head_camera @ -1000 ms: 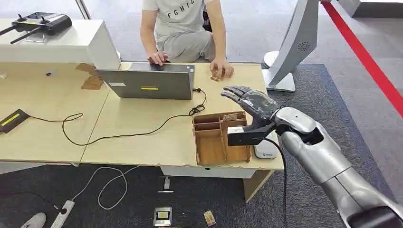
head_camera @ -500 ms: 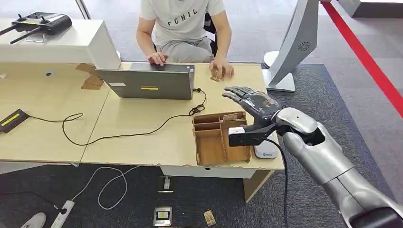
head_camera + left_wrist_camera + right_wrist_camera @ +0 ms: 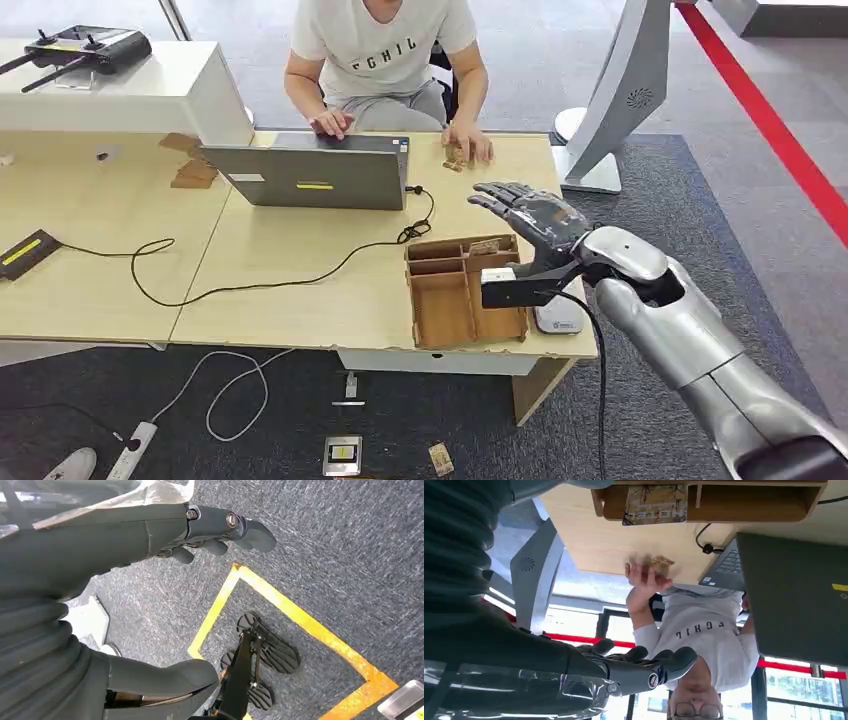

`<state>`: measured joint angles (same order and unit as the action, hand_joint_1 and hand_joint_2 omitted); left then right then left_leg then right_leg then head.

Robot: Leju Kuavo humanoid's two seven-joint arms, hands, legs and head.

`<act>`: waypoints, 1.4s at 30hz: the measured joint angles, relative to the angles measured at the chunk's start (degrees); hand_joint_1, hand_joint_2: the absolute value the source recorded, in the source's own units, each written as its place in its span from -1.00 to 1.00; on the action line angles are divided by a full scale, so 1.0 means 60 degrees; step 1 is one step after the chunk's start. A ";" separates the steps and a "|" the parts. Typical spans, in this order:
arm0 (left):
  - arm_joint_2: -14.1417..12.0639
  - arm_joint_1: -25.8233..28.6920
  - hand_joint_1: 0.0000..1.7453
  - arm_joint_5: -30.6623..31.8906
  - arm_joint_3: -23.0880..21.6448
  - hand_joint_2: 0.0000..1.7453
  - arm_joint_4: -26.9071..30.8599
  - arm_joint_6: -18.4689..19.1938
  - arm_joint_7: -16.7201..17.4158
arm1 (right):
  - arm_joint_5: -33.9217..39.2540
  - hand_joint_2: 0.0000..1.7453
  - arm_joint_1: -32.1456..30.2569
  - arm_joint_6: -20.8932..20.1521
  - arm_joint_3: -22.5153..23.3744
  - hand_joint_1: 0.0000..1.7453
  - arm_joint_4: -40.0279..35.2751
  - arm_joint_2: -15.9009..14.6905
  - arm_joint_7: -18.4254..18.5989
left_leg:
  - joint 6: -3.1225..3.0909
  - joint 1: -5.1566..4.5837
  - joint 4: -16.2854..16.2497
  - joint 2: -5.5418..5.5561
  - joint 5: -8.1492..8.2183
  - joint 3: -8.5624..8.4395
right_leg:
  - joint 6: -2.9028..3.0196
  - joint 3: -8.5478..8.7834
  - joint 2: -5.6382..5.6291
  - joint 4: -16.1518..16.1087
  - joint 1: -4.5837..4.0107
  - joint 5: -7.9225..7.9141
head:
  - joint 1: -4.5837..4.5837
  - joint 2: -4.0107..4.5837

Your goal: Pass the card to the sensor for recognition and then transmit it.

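A card [image 3: 487,246] with a printed face stands in the back right compartment of the brown wooden tray [image 3: 440,330] near the table's front right. The right wrist view has the same card [image 3: 655,504] in the tray [image 3: 749,505]. My right hand [image 3: 525,215] hovers just beyond and to the right of the tray, fingers spread, holding nothing; its fingers [image 3: 644,667] are bare. A white sensor [image 3: 560,320] lies at the table's front right edge, partly behind my wrist. My left hand [image 3: 200,535] hangs over the carpet, empty, thumb apart from the fingers.
A person sits behind the laptop [image 3: 315,175], one hand on its keyboard, the other hand [image 3: 470,145] on small cards at the far table edge. A black cable [image 3: 250,285] snakes across the table. A white pedestal [image 3: 620,100] stands to the right.
The person has leaned forward and shifted a little to the right. My right hand has drifted only slightly and stays spread over the same spot.
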<state>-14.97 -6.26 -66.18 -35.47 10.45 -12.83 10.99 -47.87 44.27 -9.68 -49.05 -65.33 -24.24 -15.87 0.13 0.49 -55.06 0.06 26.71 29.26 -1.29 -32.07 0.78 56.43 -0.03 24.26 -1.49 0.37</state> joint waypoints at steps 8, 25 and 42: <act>0.0000 -0.0002 -1.00 -0.0044 -0.0127 1.00 0.0000 0.0000 -0.0040 | -0.0091 1.00 -0.0007 -0.0055 0.0000 -1.00 0.0004 0.0076 0.0033 | 0.0000 0.0000 0.0000 0.0000 0.0000 0.0000 | 0.0000 0.0000 0.0000 0.0000 0.0000 0.0000 | 0.0000 0.0000; 0.0000 -0.0010 -1.00 -0.0138 -0.0226 1.00 0.0000 0.0047 -0.0069 | -0.0415 1.00 0.0059 0.0102 0.0018 -1.00 0.0761 0.0266 -0.0288 | 0.0000 0.0000 0.0000 0.0002 0.0000 0.0008 | 0.0000 -0.0001 0.0001 0.0000 0.0000 0.0000 | 0.0000 0.0000; -0.0087 -0.0004 -1.00 -0.0164 -0.0393 1.00 0.0000 0.0240 -0.0004 | -0.0740 1.00 0.0736 -0.1387 0.0084 -1.00 0.1101 -0.0134 0.0295 | 0.0000 -0.0001 -0.0001 0.0001 0.0000 0.0003 | -0.0001 -0.0004 0.0000 -0.0001 0.0001 0.0000 | 0.0000 0.0000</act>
<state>-15.50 -6.29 -67.17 -37.83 10.45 -11.39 10.97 -52.30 48.68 -18.01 -48.54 -58.73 -25.04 -14.10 0.12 0.48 -55.07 0.06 26.71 29.28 -1.29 -32.10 0.78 56.42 -0.03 24.26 -1.49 0.37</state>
